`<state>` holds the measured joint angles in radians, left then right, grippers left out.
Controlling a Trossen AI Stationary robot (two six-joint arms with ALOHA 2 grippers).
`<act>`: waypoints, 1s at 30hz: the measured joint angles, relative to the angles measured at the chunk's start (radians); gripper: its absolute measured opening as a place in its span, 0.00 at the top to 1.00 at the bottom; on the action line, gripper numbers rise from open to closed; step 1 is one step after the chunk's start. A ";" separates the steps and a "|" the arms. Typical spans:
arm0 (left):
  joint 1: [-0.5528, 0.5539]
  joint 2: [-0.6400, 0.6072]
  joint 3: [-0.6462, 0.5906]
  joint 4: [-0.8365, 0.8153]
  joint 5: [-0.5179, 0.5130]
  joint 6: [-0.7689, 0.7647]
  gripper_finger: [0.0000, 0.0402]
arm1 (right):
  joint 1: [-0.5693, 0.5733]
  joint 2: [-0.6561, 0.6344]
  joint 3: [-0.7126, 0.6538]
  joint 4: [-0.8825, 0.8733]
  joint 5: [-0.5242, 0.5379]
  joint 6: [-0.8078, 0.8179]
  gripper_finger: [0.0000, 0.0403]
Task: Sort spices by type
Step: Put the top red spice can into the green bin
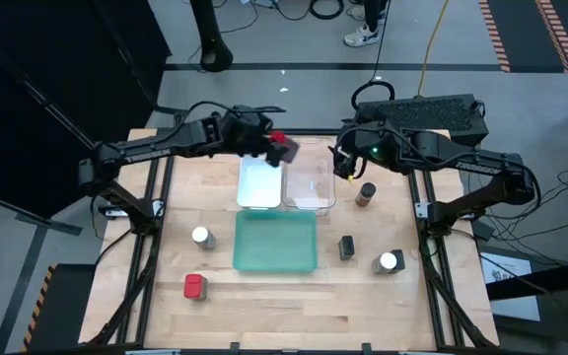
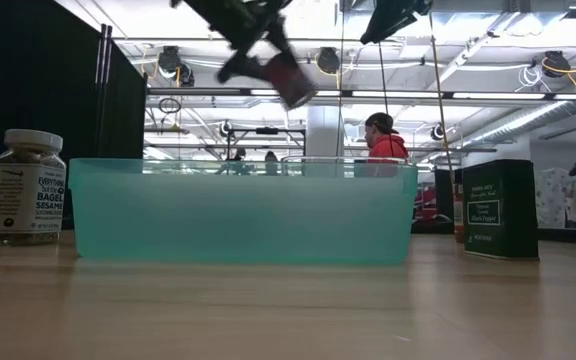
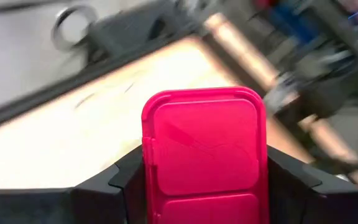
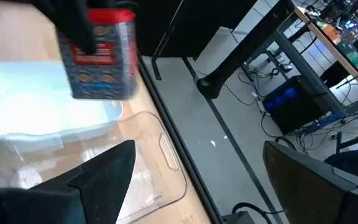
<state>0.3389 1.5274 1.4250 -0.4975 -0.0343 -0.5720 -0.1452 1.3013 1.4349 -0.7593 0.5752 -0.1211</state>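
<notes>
— Where is the red tin point(image 1: 282, 145) now, and why is it up there?

— I have it in my left gripper point(image 3: 205, 186), lifted above the far edge of the table, over the gap between the white tray point(image 1: 260, 183) and the clear tray point(image 1: 311, 181). My fingers point(image 3: 104, 186) press its two sides, closed only as far as the tin's width allows. I hold it high so it clears the tray walls; I judge it is bound for one of the trays.

— And the matching one?

— The other red tin point(image 1: 195, 286) stands on the near left of the table, well apart, so the red pair is not yet together.

— What is your right gripper point(image 4: 197, 168) doing?

— It hangs over the clear tray's far right corner with its fingers spread wide and nothing between them.

— The rest of the spices?

— The brown jar point(image 1: 365, 194) stands just beside the clear tray. A dark tin point(image 1: 346, 247) stands right of the green tray point(image 1: 275, 243), with a white-lidded jar point(image 1: 388, 262) to its right. Another white-lidded jar point(image 1: 201, 237) stands left of the green tray. The green tray looks empty, so I reckon sorting is at an early stage.
</notes>
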 joint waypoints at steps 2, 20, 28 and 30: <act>0.000 -0.034 0.000 -0.135 -0.032 -0.032 0.43 | 0.000 -0.001 0.000 0.002 0.000 0.012 0.17; -0.123 -0.062 0.000 -0.547 -0.019 -0.432 0.43 | -0.033 0.017 0.000 0.020 -0.001 0.109 0.17; -0.287 -0.066 0.000 -0.543 0.190 -0.030 0.43 | -0.060 0.017 0.000 0.023 -0.033 0.025 0.17; -0.330 -0.064 0.000 -0.542 0.188 0.117 0.43 | -0.072 0.017 0.000 0.031 -0.065 0.022 0.17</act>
<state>0.0088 1.4638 1.4250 -1.0399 0.1540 -0.4550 -0.2176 1.3182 1.4349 -0.7287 0.5099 -0.0990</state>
